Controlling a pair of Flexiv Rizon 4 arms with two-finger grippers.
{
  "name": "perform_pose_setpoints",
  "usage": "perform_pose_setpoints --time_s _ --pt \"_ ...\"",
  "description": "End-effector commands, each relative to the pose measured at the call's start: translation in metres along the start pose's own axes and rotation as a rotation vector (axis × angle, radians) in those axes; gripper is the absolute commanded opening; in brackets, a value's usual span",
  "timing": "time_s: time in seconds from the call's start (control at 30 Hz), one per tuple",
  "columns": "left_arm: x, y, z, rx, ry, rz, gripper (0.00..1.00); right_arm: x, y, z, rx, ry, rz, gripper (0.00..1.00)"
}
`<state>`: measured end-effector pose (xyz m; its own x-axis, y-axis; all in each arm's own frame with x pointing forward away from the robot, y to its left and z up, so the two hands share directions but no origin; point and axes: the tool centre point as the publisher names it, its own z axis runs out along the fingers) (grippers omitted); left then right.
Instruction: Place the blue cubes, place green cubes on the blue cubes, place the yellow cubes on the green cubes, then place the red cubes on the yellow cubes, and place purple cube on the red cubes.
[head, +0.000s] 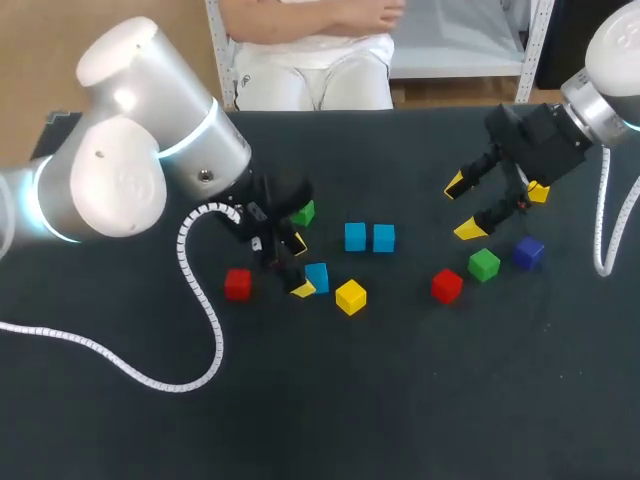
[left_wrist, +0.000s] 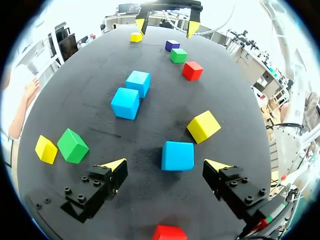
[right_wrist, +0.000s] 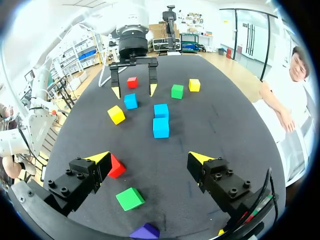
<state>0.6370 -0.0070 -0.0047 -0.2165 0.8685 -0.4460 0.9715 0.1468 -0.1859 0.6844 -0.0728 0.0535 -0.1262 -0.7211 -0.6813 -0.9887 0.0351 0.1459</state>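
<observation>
Blue cube (left_wrist: 177, 155) sits on the table between the left gripper's (head: 301, 266) wide-open jaws.
Nothing is held yet, and I see no finger touching the blue cube. This looks like the grab step. To do it well, the left gripper should go straight down, keep the cube in the middle, and squeeze its flat sides, not its corners. A yellow cube (head: 350, 297) lies near at four o'clock, so a slow, small squeeze is best, so as not to bump it. The blue pair (head: 355, 237) sits side by side at two o'clock. Farther that way hangs the right gripper (head: 463, 208), jaws wide and empty.
</observation>
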Motion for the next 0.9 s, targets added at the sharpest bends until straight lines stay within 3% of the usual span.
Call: perform_pose_setpoints --time_s 0.03,0.77,0.8,0.9 --pt "-0.0036 0.0037 0.0062 0.008 0.002 -0.003 1.00 0.0003 0.0013 -0.0004 0.003 -0.002 -0.001 1.00" --pt "-0.0028 0.0044 0.0134 0.005 0.006 -0.016 1.00 0.0003 0.0013 -0.0004 0.003 -0.002 -0.001 1.00" --pt "-0.0027 0.0045 0.0138 0.006 0.007 -0.017 0.95 0.0003 0.0013 -0.0004 0.003 -0.002 -0.001 1.00" --pt "-0.0017 0.0050 0.0151 0.008 0.009 -0.020 0.49 0.0003 0.0013 -0.0004 0.003 -0.002 -0.001 1.00"
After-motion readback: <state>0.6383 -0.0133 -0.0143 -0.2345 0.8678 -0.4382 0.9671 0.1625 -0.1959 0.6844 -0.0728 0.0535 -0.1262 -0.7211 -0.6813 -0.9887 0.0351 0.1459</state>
